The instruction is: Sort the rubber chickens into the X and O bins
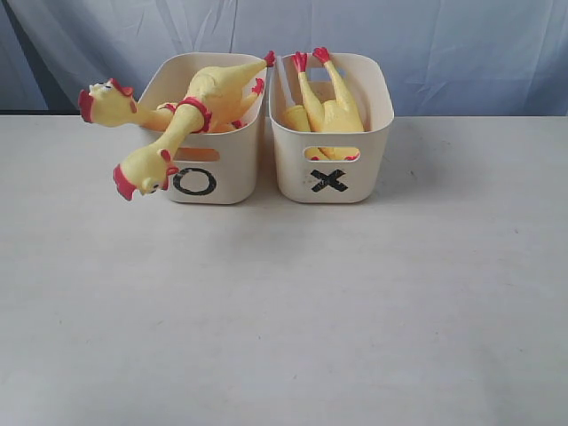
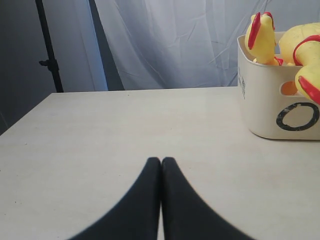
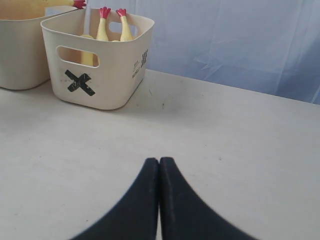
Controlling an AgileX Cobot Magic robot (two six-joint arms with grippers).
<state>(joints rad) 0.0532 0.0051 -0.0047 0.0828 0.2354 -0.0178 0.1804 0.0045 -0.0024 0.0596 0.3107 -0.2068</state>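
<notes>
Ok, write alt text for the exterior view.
Two cream bins stand side by side on a pale table: the O bin on the left holds two rubber chickens whose heads hang out over its rim, and the X bin on the right holds a chicken with its red feet sticking up.

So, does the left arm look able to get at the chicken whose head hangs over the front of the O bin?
Probably yes. The chicken head hangs outside the O bin, and only bare table lies between it and the left gripper, though its jaws are shut now.
</notes>
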